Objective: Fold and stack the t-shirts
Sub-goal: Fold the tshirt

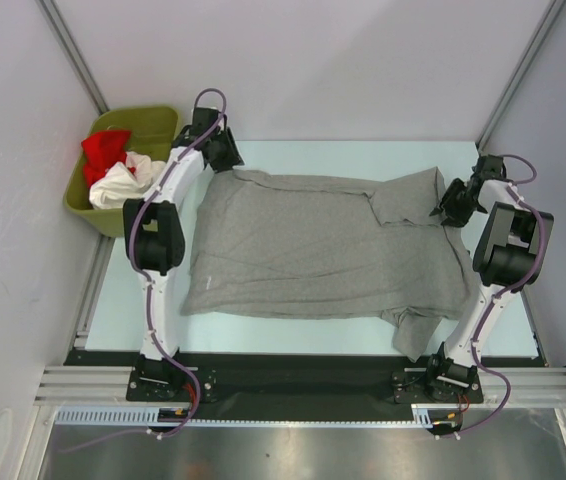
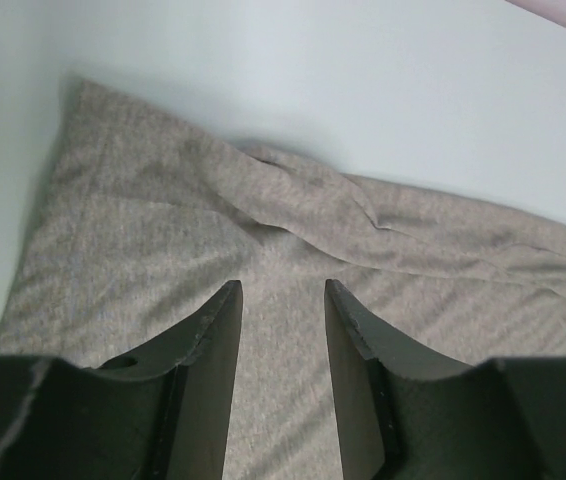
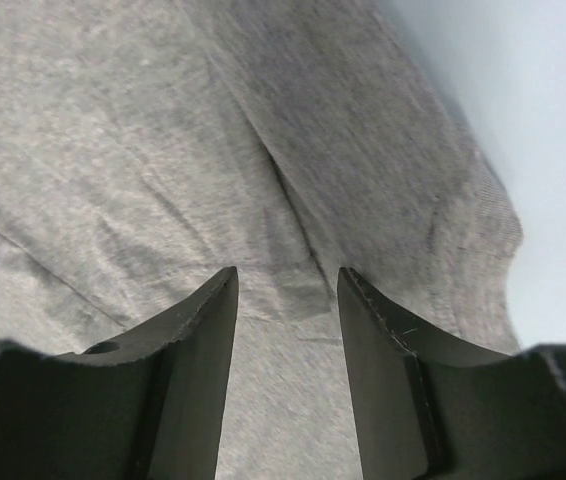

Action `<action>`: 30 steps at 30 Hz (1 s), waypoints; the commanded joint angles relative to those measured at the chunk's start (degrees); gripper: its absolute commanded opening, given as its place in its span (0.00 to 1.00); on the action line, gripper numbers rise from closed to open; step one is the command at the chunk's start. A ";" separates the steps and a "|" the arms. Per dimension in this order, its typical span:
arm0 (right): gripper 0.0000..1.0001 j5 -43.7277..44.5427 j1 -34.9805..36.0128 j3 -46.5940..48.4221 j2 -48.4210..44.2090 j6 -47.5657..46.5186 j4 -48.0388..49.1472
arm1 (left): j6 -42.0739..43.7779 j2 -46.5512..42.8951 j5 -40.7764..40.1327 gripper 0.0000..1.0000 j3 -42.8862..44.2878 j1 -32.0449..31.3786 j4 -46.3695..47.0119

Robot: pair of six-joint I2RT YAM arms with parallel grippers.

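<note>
A large heather-grey t-shirt (image 1: 323, 250) lies spread across the table, wrinkled along its far edge, one corner hanging over the near edge at the right. My left gripper (image 1: 225, 152) is partly open over the shirt's far left corner; in the left wrist view (image 2: 283, 290) grey cloth (image 2: 263, 220) shows between the fingers. My right gripper (image 1: 450, 208) is open over the shirt's far right part; in the right wrist view (image 3: 288, 280) a fold of the shirt (image 3: 293, 230) lies between the fingers. A red shirt (image 1: 103, 150) and a white shirt (image 1: 123, 185) lie in the bin.
An olive-green plastic bin (image 1: 158, 122) stands off the table's far left corner. The pale table (image 1: 303, 150) is bare along its far edge. Grey walls close in on the left, right and back. A black rail (image 1: 293, 375) runs along the near edge.
</note>
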 commanded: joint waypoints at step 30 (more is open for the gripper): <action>0.00 -0.19 0.60 5.16 -3.51 0.85 -2.24 | -12.72 10.17 -13.79 0.48 6.91 2.09 9.57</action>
